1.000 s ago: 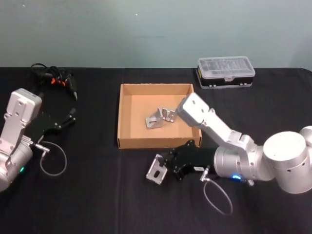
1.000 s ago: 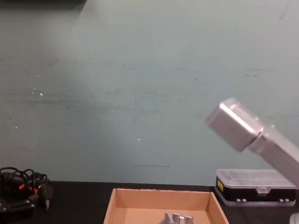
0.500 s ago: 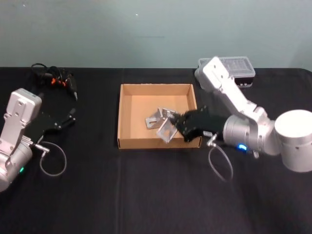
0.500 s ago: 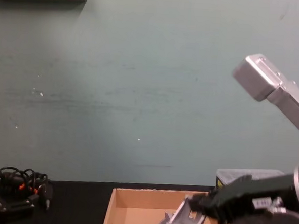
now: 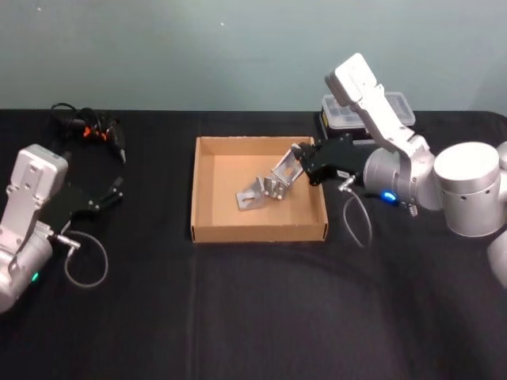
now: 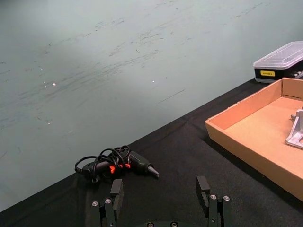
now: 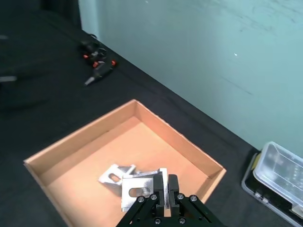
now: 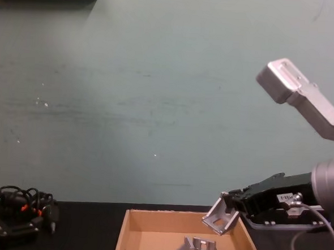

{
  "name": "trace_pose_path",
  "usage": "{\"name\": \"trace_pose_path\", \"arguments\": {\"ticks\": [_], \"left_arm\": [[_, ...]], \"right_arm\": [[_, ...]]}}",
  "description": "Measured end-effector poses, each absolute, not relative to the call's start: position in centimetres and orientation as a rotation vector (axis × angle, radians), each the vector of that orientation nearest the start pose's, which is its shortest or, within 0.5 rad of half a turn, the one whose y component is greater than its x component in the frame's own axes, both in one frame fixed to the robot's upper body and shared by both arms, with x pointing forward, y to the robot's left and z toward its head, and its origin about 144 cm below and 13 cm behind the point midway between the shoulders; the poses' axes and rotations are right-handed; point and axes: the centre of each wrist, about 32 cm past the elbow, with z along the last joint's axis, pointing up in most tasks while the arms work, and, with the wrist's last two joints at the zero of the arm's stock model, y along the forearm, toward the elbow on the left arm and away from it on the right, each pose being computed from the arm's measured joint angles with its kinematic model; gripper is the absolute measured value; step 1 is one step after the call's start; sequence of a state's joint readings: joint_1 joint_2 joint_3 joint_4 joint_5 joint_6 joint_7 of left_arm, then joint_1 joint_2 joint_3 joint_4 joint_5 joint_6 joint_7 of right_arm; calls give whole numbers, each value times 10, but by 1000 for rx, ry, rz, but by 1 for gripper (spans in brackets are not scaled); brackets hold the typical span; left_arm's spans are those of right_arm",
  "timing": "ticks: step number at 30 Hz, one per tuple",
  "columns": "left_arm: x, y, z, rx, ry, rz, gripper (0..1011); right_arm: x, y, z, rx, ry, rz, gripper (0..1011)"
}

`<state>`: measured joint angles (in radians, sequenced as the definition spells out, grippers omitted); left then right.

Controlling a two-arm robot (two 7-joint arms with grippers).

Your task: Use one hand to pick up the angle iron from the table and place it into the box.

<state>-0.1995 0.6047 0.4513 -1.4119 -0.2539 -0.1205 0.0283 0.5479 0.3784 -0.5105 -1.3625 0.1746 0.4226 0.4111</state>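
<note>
- Head view, nearest to me: my left tool [image 5: 111,192] is parked low over the desk [image 5: 238,317] on my left, well apart from the box [image 5: 207,231], fingers spread with nothing between them; it plays no part here.
- Farther out, my right tool [image 5: 299,162] reaches in from my right over the box's right wall, pinching the angle iron [image 5: 283,169] by one flange.
- That piece hangs above the box floor, tilted, its free flange pointing toward my left and down, clear of the cardboard as the chest view shows.
- Directly beneath and slightly to my left lie two more brackets [image 5: 260,190] on the box floor, so, as I judge it, the drop is straight down from my tool.
- Beyond the box's far right corner sits the clear-lidded case [image 5: 396,115]; the cable tangle [image 5: 87,127] lies far left.
</note>
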Motion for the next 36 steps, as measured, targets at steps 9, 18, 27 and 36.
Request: {"name": "trace_pose_path", "arguments": {"ticks": [9, 18, 27, 36], "left_arm": [[489, 310, 1140, 305, -285, 1248, 1012], [489, 310, 1140, 304, -285, 1248, 1011], [489, 310, 1140, 304, -285, 1248, 1011], [489, 310, 1140, 305, -285, 1248, 1011]], "right_arm": [[593, -215, 1235, -495, -37, -912, 71], [607, -209, 1231, -476, -26, -936, 71], [616, -201, 1227, -506, -16, -957, 71], [625, -198, 1222, -556, 1, -976, 70]]}}
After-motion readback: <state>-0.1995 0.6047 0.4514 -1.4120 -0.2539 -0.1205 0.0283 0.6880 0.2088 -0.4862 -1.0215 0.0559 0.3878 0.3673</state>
